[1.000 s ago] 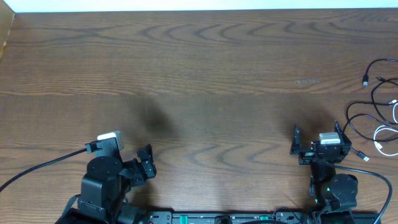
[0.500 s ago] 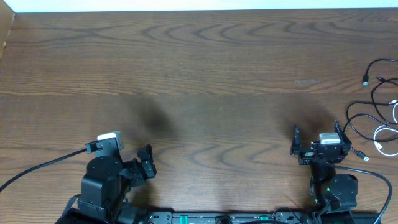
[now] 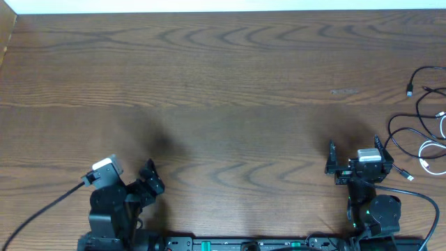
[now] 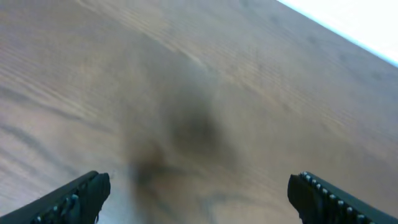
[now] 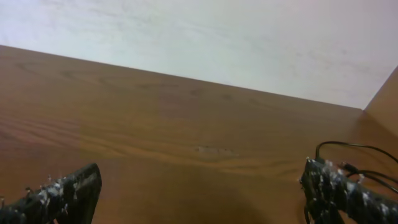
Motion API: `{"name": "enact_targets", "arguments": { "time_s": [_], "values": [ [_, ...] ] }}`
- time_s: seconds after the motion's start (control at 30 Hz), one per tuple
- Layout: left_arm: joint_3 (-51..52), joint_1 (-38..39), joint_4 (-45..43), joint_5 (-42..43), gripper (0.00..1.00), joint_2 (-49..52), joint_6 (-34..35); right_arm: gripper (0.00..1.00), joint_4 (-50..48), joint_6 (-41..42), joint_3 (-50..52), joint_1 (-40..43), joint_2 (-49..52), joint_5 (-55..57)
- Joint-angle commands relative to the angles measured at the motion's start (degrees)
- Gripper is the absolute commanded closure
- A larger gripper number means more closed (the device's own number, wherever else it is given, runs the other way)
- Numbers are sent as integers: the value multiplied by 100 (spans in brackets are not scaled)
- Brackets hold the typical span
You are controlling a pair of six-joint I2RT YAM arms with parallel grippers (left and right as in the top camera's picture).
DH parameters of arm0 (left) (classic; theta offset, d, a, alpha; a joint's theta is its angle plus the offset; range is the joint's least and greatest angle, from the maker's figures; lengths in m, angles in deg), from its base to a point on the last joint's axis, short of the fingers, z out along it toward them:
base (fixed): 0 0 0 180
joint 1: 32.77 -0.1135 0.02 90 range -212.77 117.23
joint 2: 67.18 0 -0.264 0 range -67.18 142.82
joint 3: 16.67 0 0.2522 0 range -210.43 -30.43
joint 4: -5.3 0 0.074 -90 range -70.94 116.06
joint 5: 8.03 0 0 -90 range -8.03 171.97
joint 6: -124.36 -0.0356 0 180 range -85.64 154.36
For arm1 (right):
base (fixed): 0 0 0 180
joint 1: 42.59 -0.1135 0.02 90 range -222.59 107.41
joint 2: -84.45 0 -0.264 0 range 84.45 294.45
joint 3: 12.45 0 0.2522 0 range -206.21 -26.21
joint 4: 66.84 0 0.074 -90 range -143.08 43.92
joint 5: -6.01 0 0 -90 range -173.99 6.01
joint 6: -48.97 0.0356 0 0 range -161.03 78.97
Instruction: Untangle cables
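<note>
View from above: a wide, dark brown wooden surface (image 3: 230, 84) with two black robot arms along its near edge.

The cables (image 3: 418, 104) lie in a loose heap at the far right edge of the surface, partly cut off by the frame. They are thin cords, mostly black, looping over one another, with small plug ends pointing toward the middle of the surface. A white cord (image 3: 432, 144) curls at the near side of the heap. How exactly the cords cross cannot be made out.

The right tool (image 3: 355, 150) sits at the near right, just left of the heap and not touching it. Its two fingers are spread wide with nothing between them. In the right wrist view, the right tool (image 5: 199, 177) shows a dark fingertip at each lower corner, bare wood between them, and a thin black loop of the cables (image 5: 348, 146) beside the right-hand finger.

The left tool (image 3: 153, 178) is at the near left, well apart from the cables. The left wrist view is blurred; the left tool (image 4: 199, 193) has its fingers spread wide over bare wood, holding nothing.
</note>
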Motion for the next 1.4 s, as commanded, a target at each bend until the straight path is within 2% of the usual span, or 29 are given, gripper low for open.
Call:
{"name": "enact_targets", "arguments": {
  "time_s": [0.0, 0.17, 0.4, 0.63, 0.77, 0.9, 1.17, 1.23, 1.37],
  "values": [
    [660, -247, -426, -31, 4, -551, -103, 1, 26, -61, 7, 35, -37, -33],
    [1440, -450, -1429, -31, 4, -1097, -195, 1, 28, -61, 7, 35, -37, -33],
    [2304, -487, -3053, 35, 4, -1484, -852, 1, 28, -61, 7, 35, -37, -33],
    [2859, -487, -4437, 293, 4, -1484, -2083, 1, 28, -61, 7, 35, -37, -33],
    [3075, -487, -4841, 356, 4, -1484, -2555, 1, 28, -61, 7, 35, -37, -33],
    [3359, -487, -5287, 876, 4, -1486, -3346, 1, 26, -61, 7, 35, -37, -33],
    [3412, -487, -4854, 916, 4, -1486, -3480, 1, 28, -61, 7, 35, -37, -33],
    [3412, -487, -4548, 909, 4, -1486, -3338, 1, 28, -61, 7, 35, -37, -33],
    [3412, -487, -4570, 876, 4, -1486, -3101, 1, 28, -61, 7, 35, -37, -33]
  ]
}}
